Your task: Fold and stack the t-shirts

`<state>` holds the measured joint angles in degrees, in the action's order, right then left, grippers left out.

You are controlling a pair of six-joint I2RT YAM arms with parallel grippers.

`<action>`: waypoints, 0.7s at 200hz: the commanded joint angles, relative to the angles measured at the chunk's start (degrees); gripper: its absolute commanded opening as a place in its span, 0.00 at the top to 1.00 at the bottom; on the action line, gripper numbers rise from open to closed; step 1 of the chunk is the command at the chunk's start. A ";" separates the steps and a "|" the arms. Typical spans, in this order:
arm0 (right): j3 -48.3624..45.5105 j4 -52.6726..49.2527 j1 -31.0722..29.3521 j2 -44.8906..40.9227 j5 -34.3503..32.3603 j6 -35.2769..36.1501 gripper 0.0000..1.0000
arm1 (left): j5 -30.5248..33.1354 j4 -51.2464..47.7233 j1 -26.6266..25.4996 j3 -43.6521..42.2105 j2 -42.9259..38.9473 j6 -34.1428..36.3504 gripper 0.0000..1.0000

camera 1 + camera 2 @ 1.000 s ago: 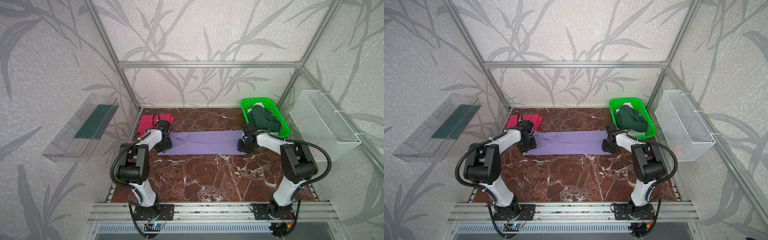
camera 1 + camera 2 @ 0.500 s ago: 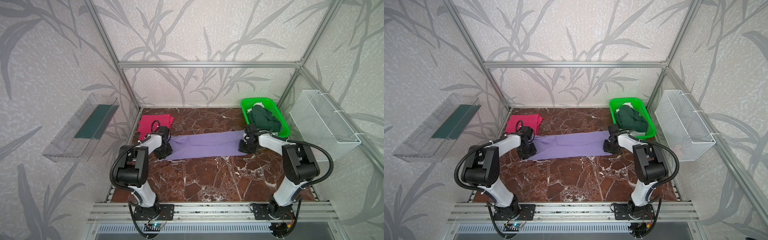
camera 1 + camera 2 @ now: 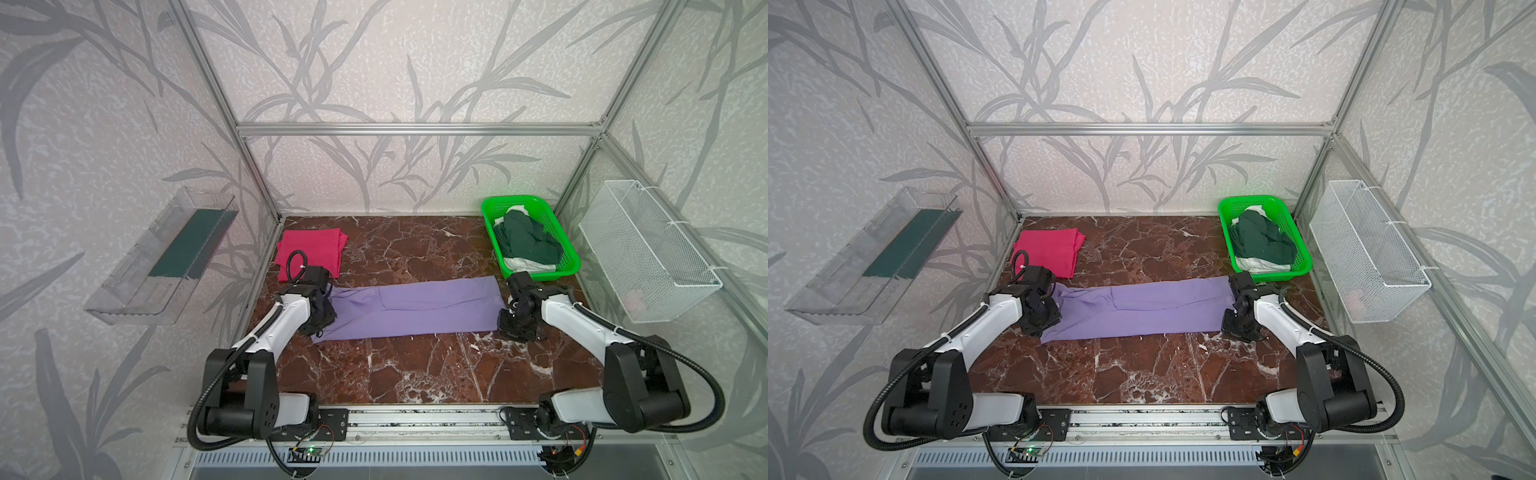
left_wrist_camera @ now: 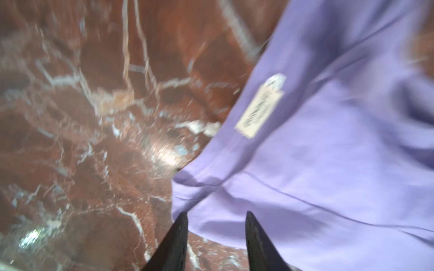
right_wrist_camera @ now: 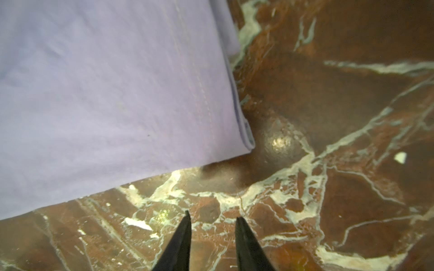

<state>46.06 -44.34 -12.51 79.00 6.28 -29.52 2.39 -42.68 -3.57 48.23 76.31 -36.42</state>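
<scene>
The lavender t-shirt [image 3: 415, 307] [image 3: 1142, 309] lies as a long folded strip across the marble table in both top views. My left gripper [image 3: 322, 320] [image 3: 1044, 322] is at its left end. In the left wrist view the jaws [image 4: 217, 213] stand open, with the shirt's [image 4: 328, 140] edge lying between the tips. My right gripper [image 3: 515, 326] [image 3: 1239, 324] is at the strip's right near corner. It [image 5: 212, 214] is open over bare marble, just off the hem corner [image 5: 246, 143]. A folded magenta t-shirt [image 3: 309, 251] lies at the back left.
A green mesh basket [image 3: 567, 257] at the back right holds dark green and white garments [image 3: 525, 243]. A white wire basket [image 3: 648, 253] hangs on the right wall and a clear tray [image 3: 166, 257] on the left wall. Metal frame posts edge the table.
Both grippers have moved toward the front, to the near side of the lavender strip. The strip lies a little nearer the front. The left jaws have narrowed slightly.
</scene>
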 commanded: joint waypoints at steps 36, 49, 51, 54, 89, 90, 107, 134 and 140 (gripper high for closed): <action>7.26 0.21 -3.40 3.97 2.32 -0.05 0.67 | -7.17 4.61 -4.22 5.64 8.41 3.39 0.72; 7.20 1.31 -4.16 4.72 2.55 -0.41 0.67 | -6.46 6.12 -5.57 6.32 10.25 2.65 0.72; 7.20 1.39 -4.24 4.86 2.63 -0.44 0.67 | -6.40 6.27 -5.68 6.61 10.68 2.49 0.72; 7.20 1.56 -4.25 5.07 2.72 -0.45 0.66 | -6.21 6.48 -5.78 6.96 11.38 2.43 0.72; 8.66 1.28 -4.35 6.69 2.84 0.11 0.66 | -3.02 7.73 -6.36 13.63 19.98 1.63 0.73; 8.77 1.19 -4.36 6.69 2.80 0.14 0.66 | -2.97 7.80 -6.36 13.73 20.17 1.67 0.73; 9.74 0.73 -4.37 6.56 2.20 0.36 0.66 | -0.41 8.83 -6.37 17.26 22.15 1.86 0.72; 10.76 0.55 -4.35 7.15 1.89 0.77 0.66 | 2.45 8.15 -6.01 24.09 27.04 3.16 0.70; 10.88 0.64 -4.36 7.38 2.12 0.73 0.66 | 2.51 8.50 -5.92 25.20 27.86 3.44 0.70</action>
<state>55.40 -42.70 -16.82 85.89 8.51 -29.28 1.06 -35.05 -9.96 68.77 101.49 -34.02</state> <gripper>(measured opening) 0.336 0.300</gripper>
